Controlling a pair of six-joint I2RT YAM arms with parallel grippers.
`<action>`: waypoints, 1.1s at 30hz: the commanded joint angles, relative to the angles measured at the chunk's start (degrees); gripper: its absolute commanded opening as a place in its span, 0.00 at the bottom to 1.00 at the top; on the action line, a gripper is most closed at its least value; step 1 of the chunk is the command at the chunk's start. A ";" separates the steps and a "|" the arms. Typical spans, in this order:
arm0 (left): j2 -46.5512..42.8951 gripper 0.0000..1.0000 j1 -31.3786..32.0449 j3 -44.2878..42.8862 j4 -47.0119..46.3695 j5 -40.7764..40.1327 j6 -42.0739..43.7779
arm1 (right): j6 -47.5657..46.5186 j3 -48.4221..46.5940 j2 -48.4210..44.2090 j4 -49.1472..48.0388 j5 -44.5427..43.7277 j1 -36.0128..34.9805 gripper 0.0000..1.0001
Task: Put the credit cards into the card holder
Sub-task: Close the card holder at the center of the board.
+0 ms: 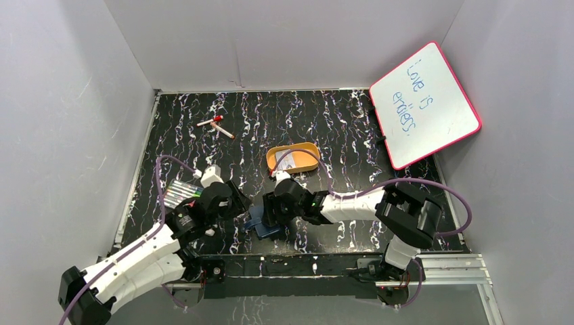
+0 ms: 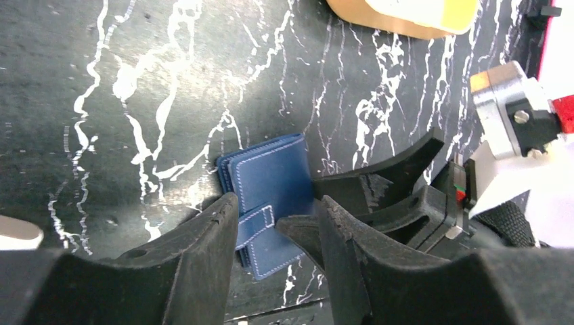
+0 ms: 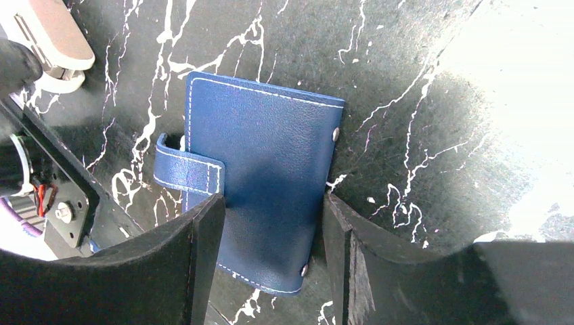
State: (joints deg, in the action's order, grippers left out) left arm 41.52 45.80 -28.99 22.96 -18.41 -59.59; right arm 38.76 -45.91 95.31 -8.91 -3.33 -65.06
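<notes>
The card holder [image 3: 264, 169] is a navy wallet lying shut on the black marbled table, its snap tab [image 3: 186, 172] fastened. It also shows in the top view [image 1: 265, 225] and the left wrist view [image 2: 267, 179]. My right gripper [image 3: 274, 254] is open and low over the wallet's near end, one finger over the tab-side edge and the other just beside the spine. My left gripper [image 2: 277, 233] is open close to the wallet's tab side, with a right finger [image 2: 379, 183] reaching across in front of it. Pale credit cards [image 1: 287, 161] lie in the orange tray.
The orange oval tray [image 1: 308, 150] stands just behind the grippers. A pink-framed whiteboard [image 1: 425, 105] leans at the back right. Two red-tipped markers [image 1: 216, 124] lie at the back left. A bundle of pens [image 1: 181, 193] lies by the left arm. Grey walls enclose the table.
</notes>
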 commanded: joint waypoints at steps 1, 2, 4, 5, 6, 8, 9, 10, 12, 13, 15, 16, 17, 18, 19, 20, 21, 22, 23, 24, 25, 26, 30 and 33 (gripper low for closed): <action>1.15 0.43 -0.21 2.01 -5.97 5.80 0.25 | -1.17 1.35 3.94 8.77 -3.10 -0.07 0.64; 2.02 0.40 -0.19 3.36 -8.74 7.65 -0.48 | -1.08 1.35 3.91 8.66 -3.08 -0.07 0.64; 4.46 0.33 -0.19 5.55 -13.22 10.72 -1.80 | -0.98 1.44 3.69 8.48 -2.93 -0.07 0.64; 5.87 0.30 -0.20 6.47 -15.21 11.94 -2.17 | -0.97 1.44 3.53 8.39 -2.84 -0.07 0.64; 6.99 0.28 -0.20 7.10 -16.81 12.80 -2.67 | -0.98 1.45 3.42 8.32 -2.72 -0.07 0.64; 8.91 0.26 -0.21 8.38 -19.29 13.89 -3.17 | -0.89 1.51 3.07 8.23 -2.44 -0.07 0.65; 9.39 0.25 -0.21 9.06 -20.21 14.00 -3.38 | -0.88 1.59 2.86 8.14 -2.39 -0.07 0.65; 9.78 0.25 -0.30 9.46 -20.64 13.89 -3.46 | -0.88 1.65 2.65 8.05 -2.24 -0.05 0.65; 10.39 0.24 -0.29 10.34 -21.27 13.75 -3.52 | -0.74 1.85 2.01 7.98 -2.04 -0.07 0.65; 10.75 0.23 -0.29 10.74 -21.17 13.65 -3.70 | -0.64 1.95 1.73 7.96 -1.89 -0.05 0.66; 11.47 0.22 -0.32 11.33 -20.59 13.31 -3.99 | -0.34 2.32 0.78 7.87 -1.71 -0.06 0.66; 11.70 0.21 -0.28 11.71 -20.37 13.04 -4.12 | -0.10 2.51 0.23 7.74 -1.48 -0.07 0.67; 11.74 0.21 -0.27 12.14 -20.25 12.89 -4.27 | 0.08 2.76 -0.36 7.50 -1.15 -0.07 0.68; 11.63 0.20 -0.30 12.67 -20.14 12.65 -4.52 | 0.42 3.06 -0.95 7.17 -0.70 -0.07 0.69; 11.39 0.20 -0.34 13.15 -20.09 12.34 -4.77 | 0.75 3.43 -1.66 6.60 -0.36 -0.06 0.70; 11.13 0.20 -0.28 13.58 -20.20 12.12 -4.91 | 1.09 3.88 -2.29 6.05 0.17 -0.07 0.71; 10.79 0.20 -0.27 13.92 -20.10 11.86 -4.98 | 1.51 4.33 -2.96 5.23 0.78 -0.03 0.71; 10.58 0.20 -0.27 14.10 -20.02 11.64 -5.03 | 2.04 4.95 -3.61 4.24 1.47 0.06 0.72; 10.40 0.20 -0.27 14.32 -19.98 11.38 -4.94 | 2.55 5.63 -4.24 2.73 2.52 0.21 0.73; 10.30 0.20 -0.28 14.46 -19.91 11.14 -4.92 | 3.24 6.71 -4.93 0.86 3.80 0.50 0.74; 10.41 0.19 -0.34 14.63 -19.87 11.08 -4.93 | 4.04 7.78 -5.55 -1.01 5.69 0.91 0.74; 10.47 0.19 -0.35 14.89 -19.93 11.11 -4.94 | 4.84 8.65 -6.03 -2.69 7.11 1.43 0.74; 10.73 0.19 -0.30 16.07 -20.47 11.08 -5.01 | 7.53 12.30 -7.00 -8.76 13.07 4.08 0.74; 10.92 0.19 -0.34 16.87 -20.95 10.99 -5.02 | 10.70 15.56 -7.12 -15.53 18.16 6.63 0.74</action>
State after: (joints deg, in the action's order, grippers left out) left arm 51.77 45.80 -14.61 -1.34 -6.17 -65.08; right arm 45.17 -34.74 88.36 -18.39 6.85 -61.01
